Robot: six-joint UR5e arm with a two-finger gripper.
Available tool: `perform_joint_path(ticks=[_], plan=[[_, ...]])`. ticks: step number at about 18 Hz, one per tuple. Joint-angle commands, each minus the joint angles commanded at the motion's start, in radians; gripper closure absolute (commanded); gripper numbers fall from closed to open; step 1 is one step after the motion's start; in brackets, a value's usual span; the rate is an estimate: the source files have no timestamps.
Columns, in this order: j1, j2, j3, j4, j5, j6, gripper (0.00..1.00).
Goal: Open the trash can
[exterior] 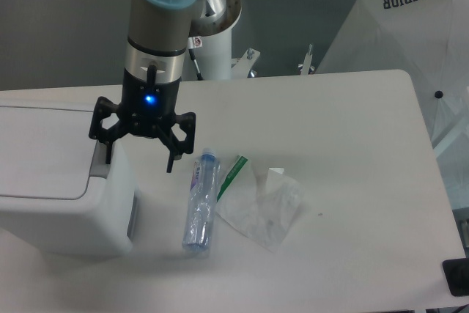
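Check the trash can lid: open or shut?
Shut. The trash can has its lid lying flat and flush; the open gripper hovers at its grey tab.

The bottle (200, 207) and plastic bag (262, 210) crowd the trash can's (51, 181) right side.

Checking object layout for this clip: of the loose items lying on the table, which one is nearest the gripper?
The clear plastic bottle, lying beside the open gripper; the crumpled plastic wrapper lies farther right.
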Motion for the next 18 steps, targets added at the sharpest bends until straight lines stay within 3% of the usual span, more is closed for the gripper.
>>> perform_joint_path(ticks=[12,18], plan=[[0.0,-0.002,0.0,0.0,0.002,0.0,0.0],[0.011,-0.002,0.078,0.003,0.003,0.014,0.0]])
